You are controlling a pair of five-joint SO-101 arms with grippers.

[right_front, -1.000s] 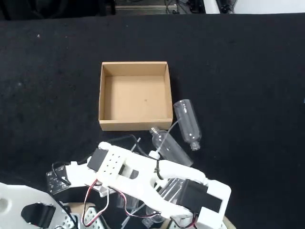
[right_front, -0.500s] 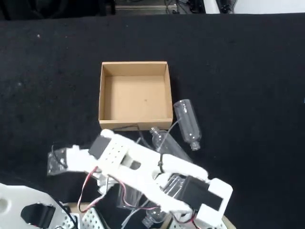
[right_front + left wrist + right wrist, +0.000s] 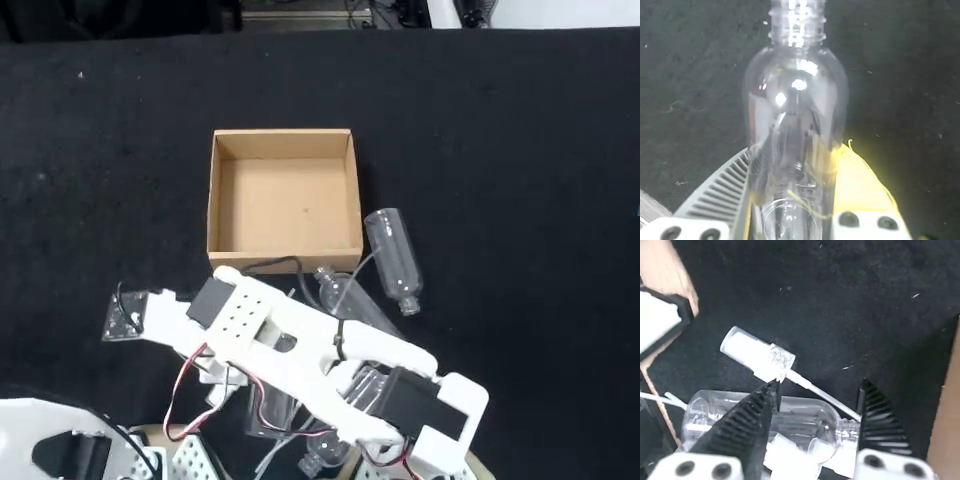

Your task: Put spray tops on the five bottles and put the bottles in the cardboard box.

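**Left gripper clamped on a bare-necked bottle, right gripper spread over a loose spray top**

From above, the cardboard box (image 3: pixel 285 262) sits open-topped in the middle of the black cloth (image 3: pixel 500 150). Just off its near right corner a clear bottle (image 3: pixel 393 258) lies on its side, neck toward the near edge. A second bottle (image 3: pixel 355 308) lies beside it, its lower end running under a white arm (image 3: pixel 300 350) that slants across the near side of the table. Which arm that is, I cannot tell from up here.

The wrist cameras fill in the grips. The left gripper (image 3: pixel 797 150) is closed on a held bottle (image 3: pixel 795 100), with the grey finger (image 3: pixel 725 190) on one flank and the yellow finger (image 3: pixel 860 185) on the other, both pressed to the wall. That bottle is see-through plastic with round shoulders and a bare threaded neck, held over the cloth.

The right gripper (image 3: pixel 818 386) stands wide apart, its black ribbed fingers (image 3: pixel 740 425) clamping nothing. Just beyond their tips a white spray top (image 3: pixel 757 357) lies on the cloth, its thin dip tube trailing between them. Nearer the camera a sideways bottle (image 3: pixel 765 415) lies under the fingers.
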